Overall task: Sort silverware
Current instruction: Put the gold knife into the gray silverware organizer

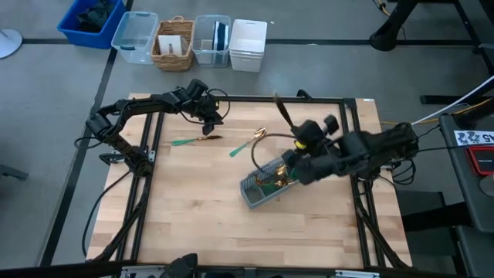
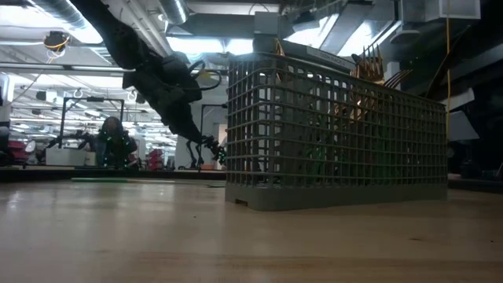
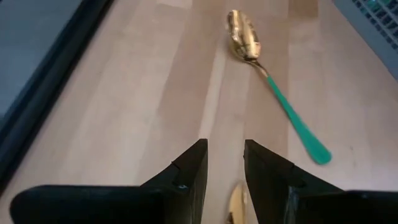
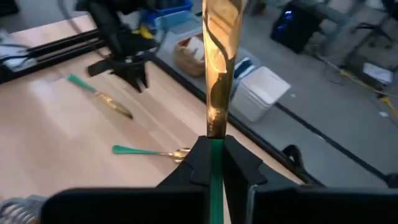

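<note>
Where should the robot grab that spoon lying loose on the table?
Probably from straight above, at the middle of the spoon's slim teal handle. It lies flat on the wooden table, apart from the grey caddy, and the gold bowl looks too broad and slippery to pinch.

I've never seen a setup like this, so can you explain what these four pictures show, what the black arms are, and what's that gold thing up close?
Two robot arms work at a wooden table. One picture looks down from above, one looks level across the tabletop, and two come from cameras on the wrists. The right gripper is shut on a gold knife with a green handle, above the grey caddy that already holds cutlery. The left gripper hovers open over another knife lying on the table. A spoon lies nearby.
</note>
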`<act>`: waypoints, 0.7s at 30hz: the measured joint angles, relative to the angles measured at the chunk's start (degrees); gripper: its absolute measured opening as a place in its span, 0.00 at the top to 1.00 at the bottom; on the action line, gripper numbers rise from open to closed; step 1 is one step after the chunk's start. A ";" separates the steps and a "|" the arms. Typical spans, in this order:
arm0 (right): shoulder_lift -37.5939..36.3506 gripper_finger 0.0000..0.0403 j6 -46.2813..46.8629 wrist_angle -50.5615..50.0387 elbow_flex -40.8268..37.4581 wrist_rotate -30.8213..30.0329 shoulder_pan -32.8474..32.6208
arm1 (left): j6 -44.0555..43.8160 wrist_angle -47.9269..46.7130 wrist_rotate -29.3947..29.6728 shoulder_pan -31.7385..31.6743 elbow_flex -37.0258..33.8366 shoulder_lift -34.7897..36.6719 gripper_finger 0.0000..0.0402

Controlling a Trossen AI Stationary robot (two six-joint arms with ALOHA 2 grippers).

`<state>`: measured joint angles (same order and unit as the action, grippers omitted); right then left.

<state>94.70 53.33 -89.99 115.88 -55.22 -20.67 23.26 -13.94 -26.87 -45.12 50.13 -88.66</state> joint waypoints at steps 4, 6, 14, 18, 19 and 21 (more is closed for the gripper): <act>-3.35 0.95 11.66 -0.03 -10.75 -2.50 -2.83 | -0.83 -0.02 0.00 1.73 0.00 0.00 0.76; -4.44 0.95 17.42 -0.07 -15.52 -3.42 -4.32 | -0.95 -0.02 0.00 2.59 0.00 0.00 0.76; -6.25 0.95 32.75 0.00 -30.05 -10.74 -10.54 | -1.05 0.00 0.00 5.27 0.00 0.00 0.76; -6.21 0.95 36.67 -0.01 -36.21 -11.30 -11.63 | -2.34 -0.02 0.00 6.20 0.00 0.00 0.76; -6.23 0.95 37.77 -0.03 -37.84 -11.31 -11.60 | -2.50 -0.02 0.00 6.43 0.00 0.00 0.76; -6.21 0.95 39.97 0.02 -41.07 -11.26 -11.60 | -2.53 -0.02 0.02 6.83 0.00 0.00 0.76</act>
<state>88.49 93.30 -89.98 74.81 -66.48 -32.27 20.73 -13.96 -26.85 -38.28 50.13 -88.66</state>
